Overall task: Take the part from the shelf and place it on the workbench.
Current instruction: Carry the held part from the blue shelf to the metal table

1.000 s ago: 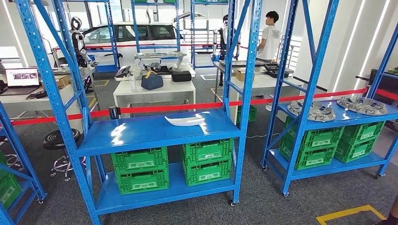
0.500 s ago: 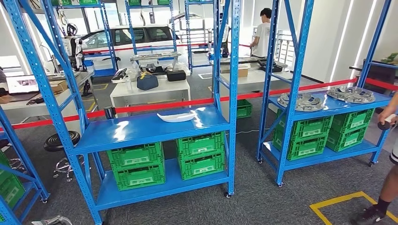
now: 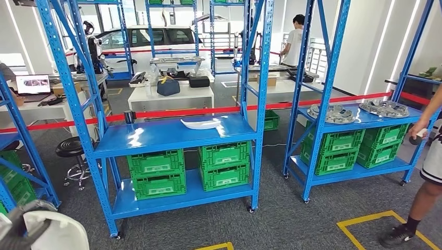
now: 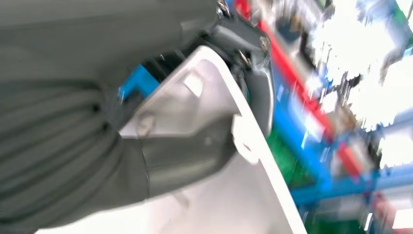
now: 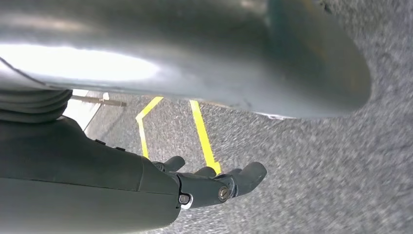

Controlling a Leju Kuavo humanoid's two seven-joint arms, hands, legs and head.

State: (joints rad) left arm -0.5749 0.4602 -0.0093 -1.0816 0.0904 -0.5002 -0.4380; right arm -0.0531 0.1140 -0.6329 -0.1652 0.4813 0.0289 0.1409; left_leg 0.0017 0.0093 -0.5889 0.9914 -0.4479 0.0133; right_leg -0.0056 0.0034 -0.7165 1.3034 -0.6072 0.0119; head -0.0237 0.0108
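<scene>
My left hand [image 3: 18, 221] shows at the bottom left corner of the head view and grips a white moulded part [image 3: 60, 234]. In the left wrist view its thick grey thumb [image 4: 187, 156] presses on the white part [image 4: 209, 112], with the darker fingers behind the part's edge. A second white part [image 3: 200, 123] lies on the blue shelf [image 3: 156, 140] straight ahead. My right hand [image 5: 214, 185] hangs over the grey floor, fingers loosely apart, holding nothing.
Green crates [image 3: 156, 174] fill the shelf's lower levels. A red barrier tape [image 3: 172, 112] runs behind it, with white tables [image 3: 172, 96] beyond. Another blue rack [image 3: 365, 117] with metal parts stands to the right. A person [image 3: 425, 172] stands at the right edge, by yellow floor marks [image 3: 375, 219].
The whole picture has shifted, so the camera has moved. My left hand with the white part has come into the bottom left corner. The person at the right edge has stepped further in.
</scene>
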